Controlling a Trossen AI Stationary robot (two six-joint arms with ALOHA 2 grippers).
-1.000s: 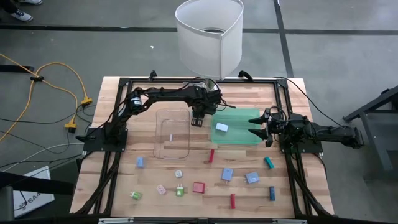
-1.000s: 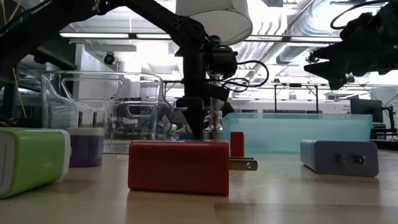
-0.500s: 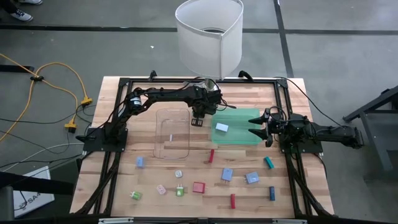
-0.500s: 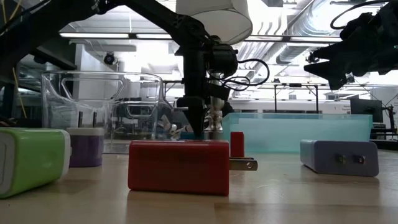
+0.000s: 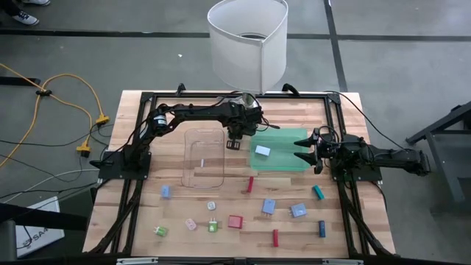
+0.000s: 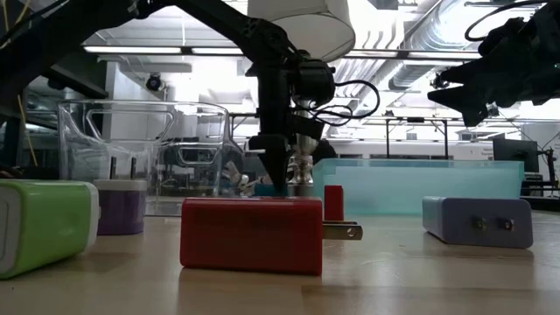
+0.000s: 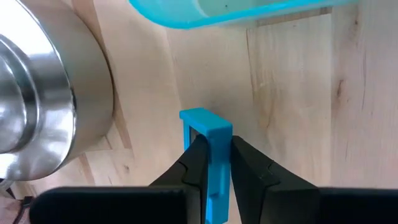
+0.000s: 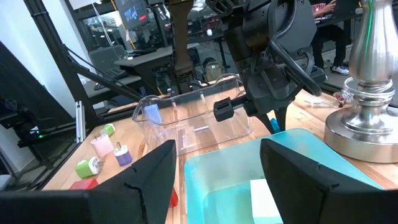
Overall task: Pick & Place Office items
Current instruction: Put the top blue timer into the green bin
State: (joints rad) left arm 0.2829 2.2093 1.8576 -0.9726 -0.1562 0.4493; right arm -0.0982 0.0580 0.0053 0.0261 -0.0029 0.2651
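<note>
1. The left gripper [image 7: 214, 163] is clenched on a small bright blue plastic block [image 7: 208, 149] that stands on the wooden table [image 5: 294, 110], between the clear plastic rectangular tray [image 5: 202, 158] and the flat green translucent tray [image 5: 283, 158], near the lamp's metal base [image 7: 43, 93].
2. My judgement: the block is rigid, light and smooth, so it could slip. Holding its two flat sides, as the fingers [image 7: 196, 162] do, suits it.
3. The right gripper [image 5: 307, 152] hangs spread and empty over the green tray's right edge.
4. Against the earlier views, the left fingers have drawn slightly closer together on the block. Nothing else has moved.
5. Other small office items [image 5: 235, 221] lie scattered along the near side.
</note>
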